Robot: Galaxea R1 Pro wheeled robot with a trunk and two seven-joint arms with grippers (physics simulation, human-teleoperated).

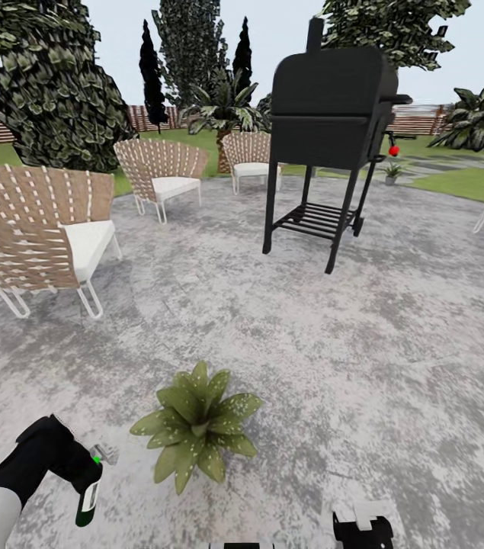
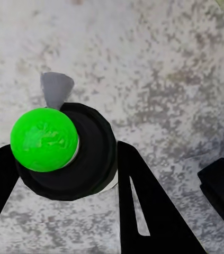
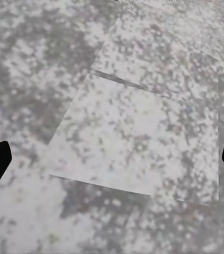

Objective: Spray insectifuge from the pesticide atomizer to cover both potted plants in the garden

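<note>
Head view: left claw [image 1: 81, 465] clamps the pesticide atomizer [image 1: 88, 496] beside the potted plant [image 1: 196, 423]; its nozzle, off-aim, could wet paving instead.

Flat, even daylight under a pale overcast sky, with no glare anywhere. Shadows are faint: only a soft dark smudge on the paving [image 1: 394, 320] beneath the grill [image 1: 333, 114]. The head view bows outward at its edges, tilting the trees. Both wrist views render the mottled ground blurred and blotchy.
</note>
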